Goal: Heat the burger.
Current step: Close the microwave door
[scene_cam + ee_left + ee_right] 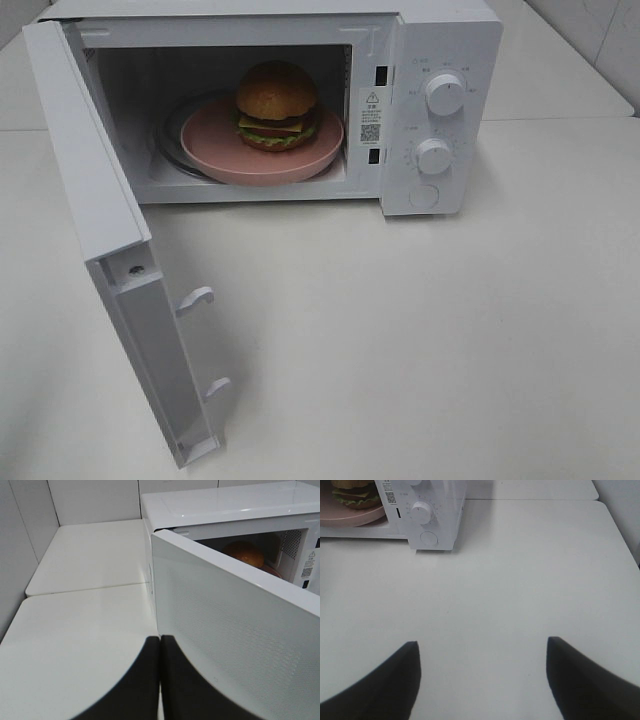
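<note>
Partly hidden in the left wrist view: burger [243,554] behind microwave door [235,645], only bun visible.

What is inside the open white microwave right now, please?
A burger with a glossy golden-brown bun sits on a wide pink plate, which lies over a clear glass turntable. The plate hides most of the turntable, and the burger hides the plate's middle.
</note>
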